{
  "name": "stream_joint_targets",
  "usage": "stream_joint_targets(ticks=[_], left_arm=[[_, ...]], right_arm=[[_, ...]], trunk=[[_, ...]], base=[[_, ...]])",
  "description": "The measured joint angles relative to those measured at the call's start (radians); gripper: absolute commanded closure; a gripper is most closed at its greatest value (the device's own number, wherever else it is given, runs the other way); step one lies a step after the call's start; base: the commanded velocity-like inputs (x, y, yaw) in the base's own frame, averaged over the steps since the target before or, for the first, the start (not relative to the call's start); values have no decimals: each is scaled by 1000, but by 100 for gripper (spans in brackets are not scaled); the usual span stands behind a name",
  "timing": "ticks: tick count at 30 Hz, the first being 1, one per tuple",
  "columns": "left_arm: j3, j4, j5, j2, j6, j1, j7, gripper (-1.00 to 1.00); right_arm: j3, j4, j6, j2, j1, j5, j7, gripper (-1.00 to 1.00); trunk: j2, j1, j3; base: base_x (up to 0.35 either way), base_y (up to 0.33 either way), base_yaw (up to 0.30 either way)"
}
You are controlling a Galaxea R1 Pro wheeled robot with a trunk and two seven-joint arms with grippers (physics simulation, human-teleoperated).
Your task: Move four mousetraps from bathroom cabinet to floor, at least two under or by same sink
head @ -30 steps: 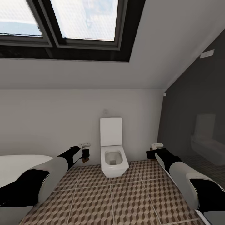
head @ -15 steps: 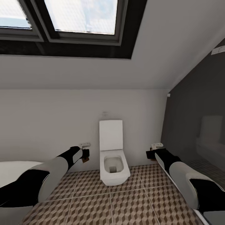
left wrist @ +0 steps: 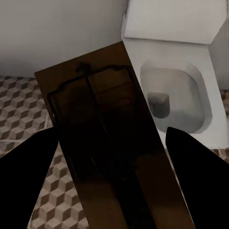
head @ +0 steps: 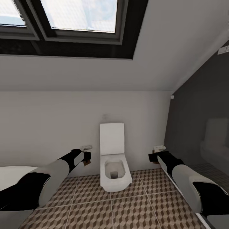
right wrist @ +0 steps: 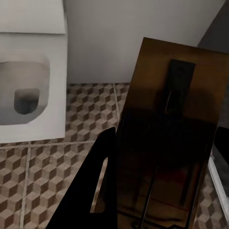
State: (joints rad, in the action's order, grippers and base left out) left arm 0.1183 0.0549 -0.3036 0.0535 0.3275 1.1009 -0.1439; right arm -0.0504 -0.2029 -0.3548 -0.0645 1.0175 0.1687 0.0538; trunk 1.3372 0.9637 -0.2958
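While both arms are stretched forward over the bathroom floor (head: 127,210), each one carries a trap. Left gripper (head: 86,158): fingers (left wrist: 24,162) clamped on the long edges of a mousetrap (left wrist: 107,143), board flat between them, wire bar and spring facing the wrist camera, far end sticking out past the fingertips toward the toilet (head: 113,165). Bathtub (head: 12,175) rim sits off to that arm's outer side. Right gripper (head: 155,156): same story, fingers (right wrist: 93,191) shut on a second mousetrap (right wrist: 167,138), dark metal plate at the end beyond the fingertips, tile below. Handling guess: light, stiff wood, thin, so edge pinch is fine but it can pivot or slip if grip loosens; keep pads off the wire parts. Count: two mousetraps visible, one per gripper; one toilet, one tub, two skylight panes (head: 79,14). Sink and cabinet aren't in sight, so placement spot still needs finding.
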Motion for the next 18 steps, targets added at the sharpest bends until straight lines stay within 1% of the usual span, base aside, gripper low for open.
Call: stream_joint_targets(ticks=[18], left_arm=[[-1,0,-2,0,-1,0,2,100]], right_arm=[[0,1,-1,1,0,0,0,100]], trunk=[[0,0,0]], base=[[0,-276,0]])
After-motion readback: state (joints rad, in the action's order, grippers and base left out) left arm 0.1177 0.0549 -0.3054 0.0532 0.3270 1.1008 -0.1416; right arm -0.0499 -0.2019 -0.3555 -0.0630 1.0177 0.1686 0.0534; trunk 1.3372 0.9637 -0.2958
